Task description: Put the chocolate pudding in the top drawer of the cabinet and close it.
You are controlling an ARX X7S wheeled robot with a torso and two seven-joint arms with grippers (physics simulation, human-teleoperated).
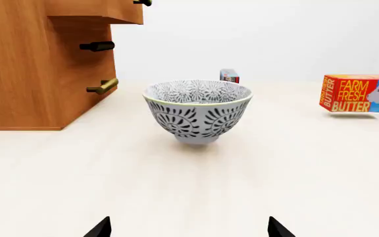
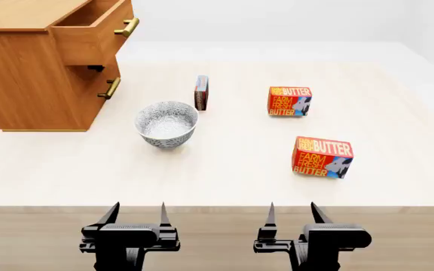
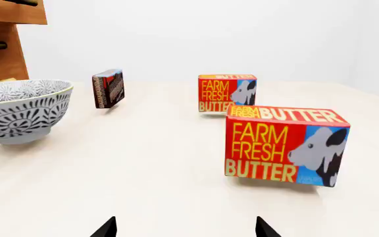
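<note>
The chocolate pudding (image 2: 201, 92) is a thin box standing on edge just behind the bowl; it also shows in the right wrist view (image 3: 108, 88) and peeks over the bowl in the left wrist view (image 1: 230, 75). The cabinet (image 2: 29, 73) stands at the far left with its top drawer (image 2: 96, 31) pulled open; the lower drawer handle (image 2: 111, 87) is below it. My left gripper (image 2: 136, 217) and right gripper (image 2: 291, 215) are both open and empty at the table's near edge, far from the pudding.
A patterned bowl (image 2: 166, 123) sits ahead of my left gripper, to the right of the cabinet. Two Farm Fresh Butter boxes stand to the right, one farther (image 2: 289, 101) and one nearer (image 2: 322, 156). The table's front edge (image 2: 217, 207) runs just ahead of both grippers.
</note>
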